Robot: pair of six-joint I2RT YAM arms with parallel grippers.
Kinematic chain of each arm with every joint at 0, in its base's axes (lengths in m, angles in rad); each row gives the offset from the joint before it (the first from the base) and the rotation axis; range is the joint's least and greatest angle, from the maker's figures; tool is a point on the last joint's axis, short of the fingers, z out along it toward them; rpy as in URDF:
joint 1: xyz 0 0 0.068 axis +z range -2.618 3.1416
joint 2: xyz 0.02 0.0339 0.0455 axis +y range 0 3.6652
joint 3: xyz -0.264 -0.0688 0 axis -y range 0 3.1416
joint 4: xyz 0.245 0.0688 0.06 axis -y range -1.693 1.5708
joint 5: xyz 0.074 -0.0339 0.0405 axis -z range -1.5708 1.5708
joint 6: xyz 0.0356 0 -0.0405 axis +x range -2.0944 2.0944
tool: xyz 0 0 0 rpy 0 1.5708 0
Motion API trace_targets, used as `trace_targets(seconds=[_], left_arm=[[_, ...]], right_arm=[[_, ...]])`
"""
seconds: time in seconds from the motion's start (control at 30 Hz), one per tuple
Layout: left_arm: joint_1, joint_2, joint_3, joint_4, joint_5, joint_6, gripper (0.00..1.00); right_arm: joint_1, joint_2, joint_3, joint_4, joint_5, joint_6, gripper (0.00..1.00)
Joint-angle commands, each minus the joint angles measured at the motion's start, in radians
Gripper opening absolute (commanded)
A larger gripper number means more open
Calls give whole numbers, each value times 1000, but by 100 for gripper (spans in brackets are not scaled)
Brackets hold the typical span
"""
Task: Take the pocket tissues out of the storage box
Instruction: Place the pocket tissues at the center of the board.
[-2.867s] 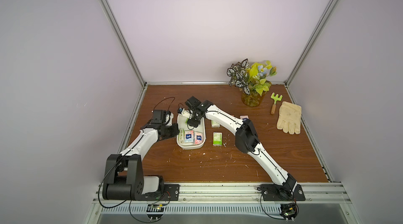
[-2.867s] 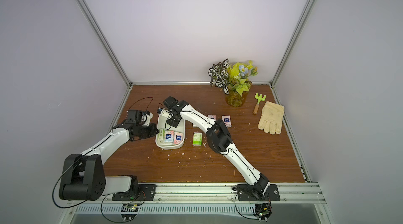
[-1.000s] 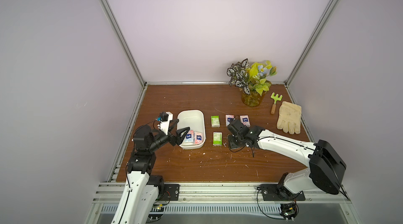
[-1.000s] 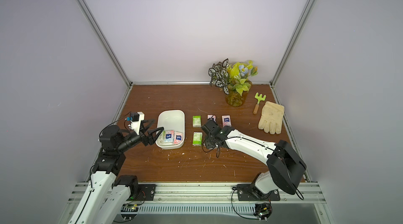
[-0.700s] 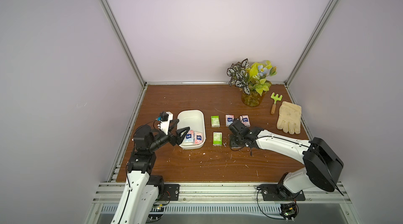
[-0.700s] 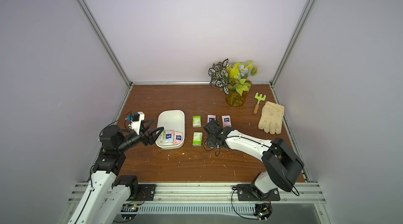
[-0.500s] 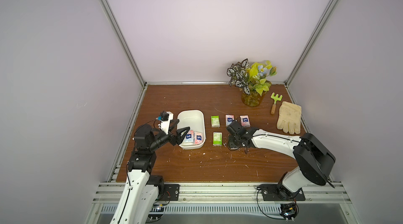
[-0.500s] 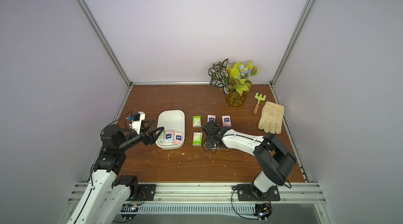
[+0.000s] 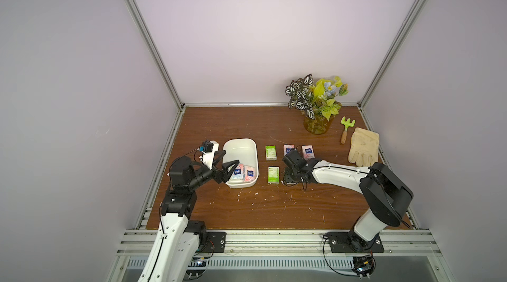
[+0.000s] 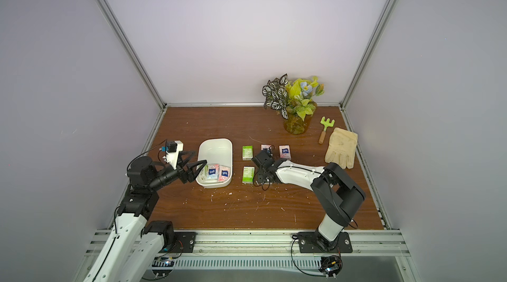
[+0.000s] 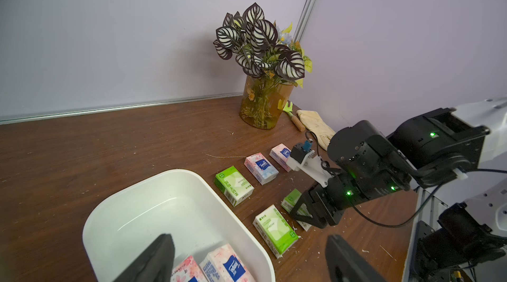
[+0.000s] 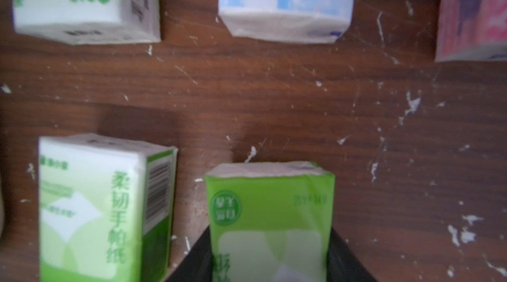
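Observation:
The white storage box [image 9: 241, 143] [image 10: 215, 144] sits left of centre, with two pink and blue pocket tissues [image 9: 238, 171] [image 9: 249, 172] at its near end. My left gripper [image 9: 231, 157] [image 11: 249, 264] hangs open above them. On the table right of the box lie two green packets [image 9: 270, 152] [image 9: 273, 174] and two pink ones [image 9: 288, 148] [image 9: 307, 152]. My right gripper [image 9: 290, 177] [image 12: 270, 261] is shut on a third green packet [image 12: 270, 220], low over the table beside the near green packet [image 12: 93, 206]. In both top views the gripper hides it.
An amber vase of leaves [image 9: 317, 125] stands at the back right. A green hand rake [image 9: 346, 127] and a pale work glove [image 9: 363, 147] lie beside it. White crumbs [image 9: 256, 192] dot the wooden table [image 9: 219, 121].
My right gripper left the box with a green packet and crossed to the table. In the last second it slid slightly left while its elbow swung inward. My left arm pulled back and rose.

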Motion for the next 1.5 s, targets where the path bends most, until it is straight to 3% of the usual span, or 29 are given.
trace_targets(seconds=[0.0,0.37,0.47,0.83,1.0,1.2,1.33,1.47], left_arm=[[-10,2,13,-9,-8,18,82],[-12,12,15,-13,-14,20,82],[-12,17,17,-16,-20,21,82],[-13,45,33,-17,-61,-3,81],[-12,94,49,-24,-137,-70,80],[-12,173,71,-102,-295,-158,76],[-12,209,81,-154,-353,-201,76],[-11,231,101,-235,-469,-220,76]], right_arm=[[-9,40,21,-2,9,5,55],[-8,14,21,-31,14,-11,65],[-7,-3,37,-52,20,-26,73],[2,-179,112,-139,22,-85,81],[-2,-255,190,-145,50,-168,82],[-16,-294,267,-18,12,-347,84],[-20,-260,352,3,-48,-370,85],[-20,-164,500,-74,-145,-322,80]])
